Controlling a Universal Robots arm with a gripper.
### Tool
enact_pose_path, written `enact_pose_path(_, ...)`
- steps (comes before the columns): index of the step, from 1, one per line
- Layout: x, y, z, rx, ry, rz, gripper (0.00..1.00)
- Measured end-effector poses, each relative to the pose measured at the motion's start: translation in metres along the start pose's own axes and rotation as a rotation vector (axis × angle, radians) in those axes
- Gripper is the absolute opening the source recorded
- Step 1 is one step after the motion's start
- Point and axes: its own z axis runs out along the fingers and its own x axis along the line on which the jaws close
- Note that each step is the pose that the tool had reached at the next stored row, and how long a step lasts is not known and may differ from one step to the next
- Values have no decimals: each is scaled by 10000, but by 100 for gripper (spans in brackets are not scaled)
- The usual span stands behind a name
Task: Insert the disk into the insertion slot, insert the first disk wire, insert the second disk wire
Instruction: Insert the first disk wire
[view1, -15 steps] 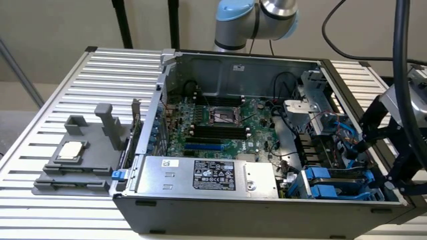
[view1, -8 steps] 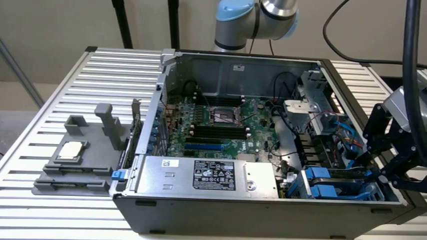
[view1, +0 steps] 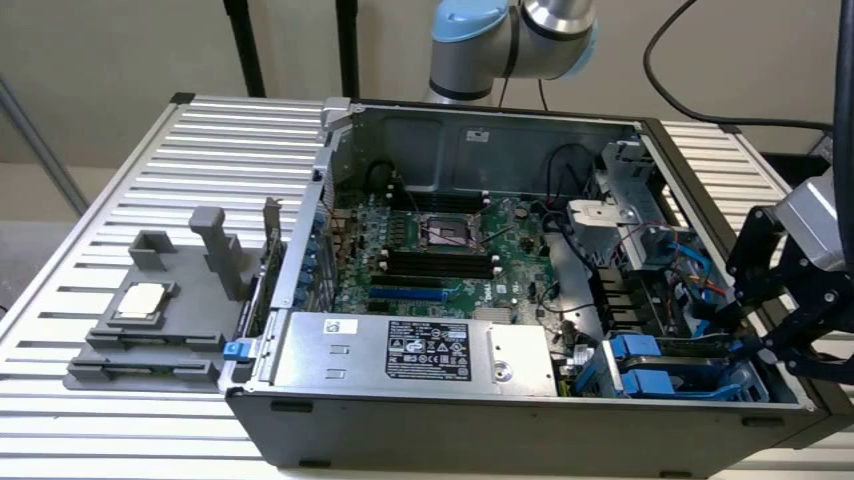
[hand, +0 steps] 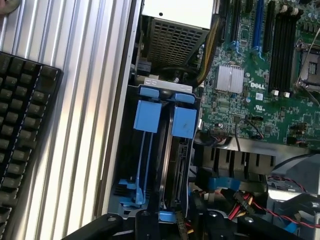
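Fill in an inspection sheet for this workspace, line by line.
Surface: slatted metal table under an open computer case.
Job's things: disk appears seated in the insertion slot, in its blue carrier.
Clutter: grey holder block, keyboard.
Grippers: gripper above the slot's end of the case.
Cables: red wires beside the slot; whether plugged, cannot tell.
Surroundings: beige wall, black poles.

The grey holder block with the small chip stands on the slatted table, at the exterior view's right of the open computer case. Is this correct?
No. In the exterior view, the grey holder block with the small chip stands on the slatted table at that view's left of the open computer case, not its right.
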Motion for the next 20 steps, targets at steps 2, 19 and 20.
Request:
enact_pose_path(2,2,0,0,9,-156,-83,38)
enact_pose_path(19,120,43,-12,357,-783,-447,38)
enact_pose_path(20,121,49,-13,388,-797,-483,38)
